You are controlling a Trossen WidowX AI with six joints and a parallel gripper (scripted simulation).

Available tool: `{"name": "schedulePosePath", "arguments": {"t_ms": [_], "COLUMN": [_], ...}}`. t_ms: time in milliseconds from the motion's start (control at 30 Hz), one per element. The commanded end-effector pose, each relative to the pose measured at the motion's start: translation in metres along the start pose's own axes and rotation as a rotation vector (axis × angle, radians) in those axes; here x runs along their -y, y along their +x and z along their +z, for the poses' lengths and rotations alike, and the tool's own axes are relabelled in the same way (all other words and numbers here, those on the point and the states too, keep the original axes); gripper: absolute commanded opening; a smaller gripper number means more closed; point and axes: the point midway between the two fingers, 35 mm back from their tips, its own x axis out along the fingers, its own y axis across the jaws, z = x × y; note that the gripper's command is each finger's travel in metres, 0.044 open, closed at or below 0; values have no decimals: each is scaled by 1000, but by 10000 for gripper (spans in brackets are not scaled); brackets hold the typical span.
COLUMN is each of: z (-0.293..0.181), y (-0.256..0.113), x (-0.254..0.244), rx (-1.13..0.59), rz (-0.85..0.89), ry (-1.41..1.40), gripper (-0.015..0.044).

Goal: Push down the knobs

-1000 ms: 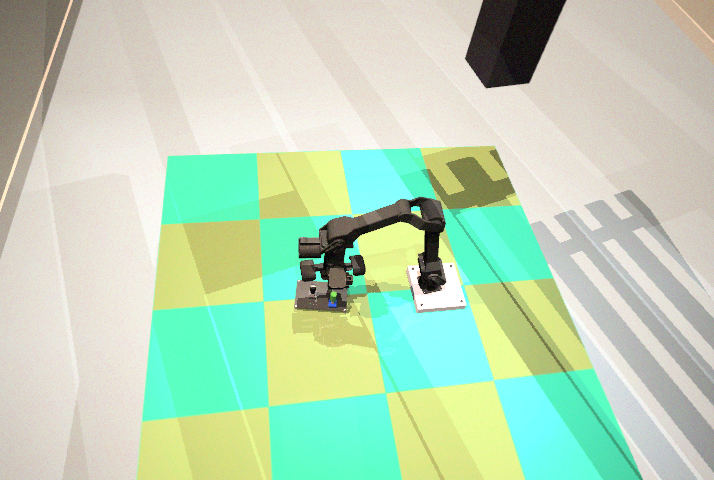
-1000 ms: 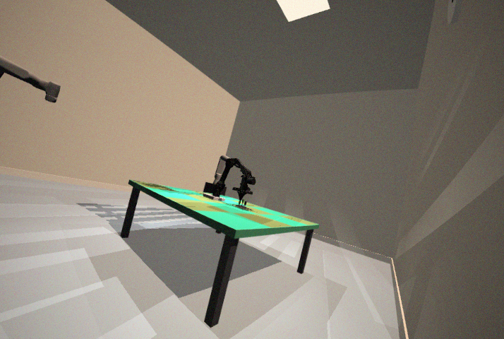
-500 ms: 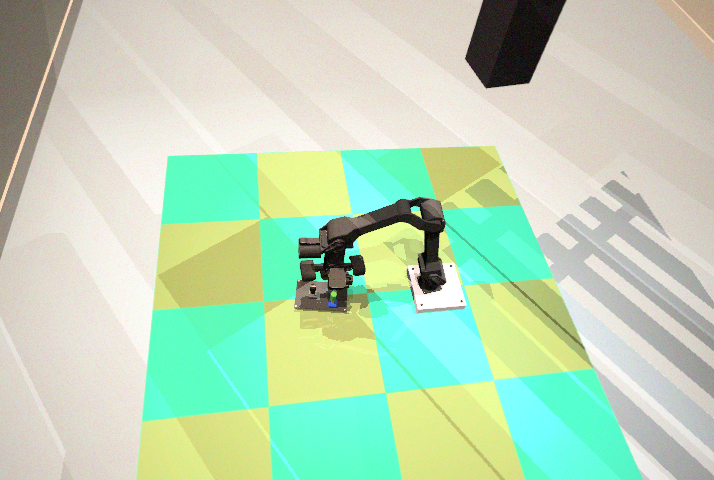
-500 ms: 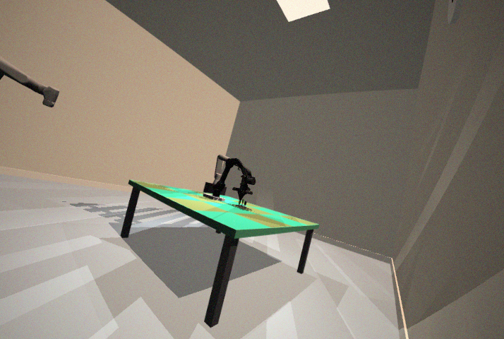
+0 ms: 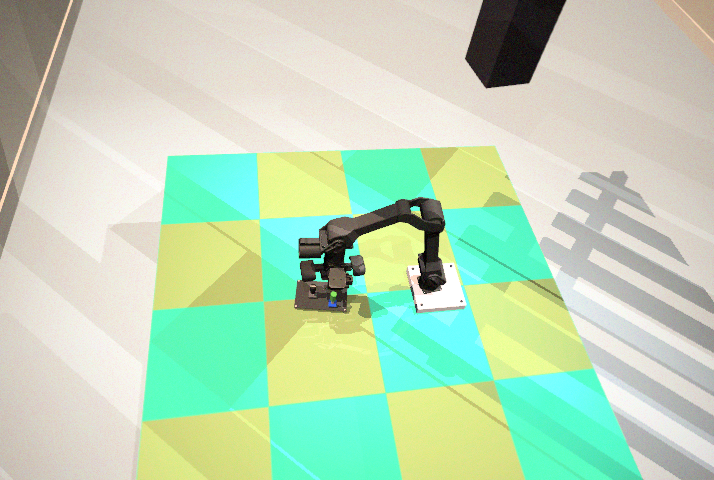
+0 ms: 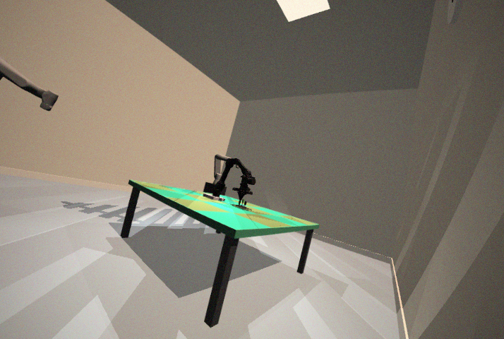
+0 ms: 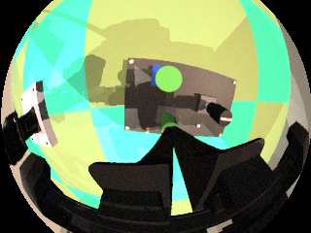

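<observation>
The dark circuit board (image 5: 305,303) (image 7: 203,80) stands on the table. One bright green knob (image 5: 333,295) (image 7: 168,79) is above a blue potentiometer (image 5: 332,304) (image 7: 155,77). A darker green knob (image 7: 168,121) is directly at my fingertips in the wrist view, partly covered by them. A black knob (image 5: 312,288) (image 7: 221,115) with a white line stands on a grey potentiometer (image 7: 207,101). My gripper (image 7: 172,128) is shut with nothing between the fingers, pointing down over the board. Contact with the darker green knob, and how far down each knob sits, cannot be told.
The arm's white base plate (image 5: 441,298) (image 7: 47,127) is beside the board. The arm arches from it over the checkered table (image 5: 324,362) (image 6: 217,217). A black post (image 5: 508,45) shows beyond the table, and another arm-like shape (image 6: 20,78) is at the left in the exterior view.
</observation>
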Motion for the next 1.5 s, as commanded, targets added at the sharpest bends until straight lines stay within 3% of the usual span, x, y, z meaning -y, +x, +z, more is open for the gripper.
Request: {"name": "schedulePosePath", "arguments": {"t_ms": [0, 500, 1100, 1367, 1467], "z": [-1, -1, -1, 0, -1], "y": [7, 7, -18, -11, -16], "x": [0, 1, 1, 0, 6], "rx": [-2, -2, -2, 1, 2], "rz": [11, 11, 11, 15, -17], "ry": [3, 3, 3, 2, 33], "gripper": [0, 0, 0, 210, 131]}}
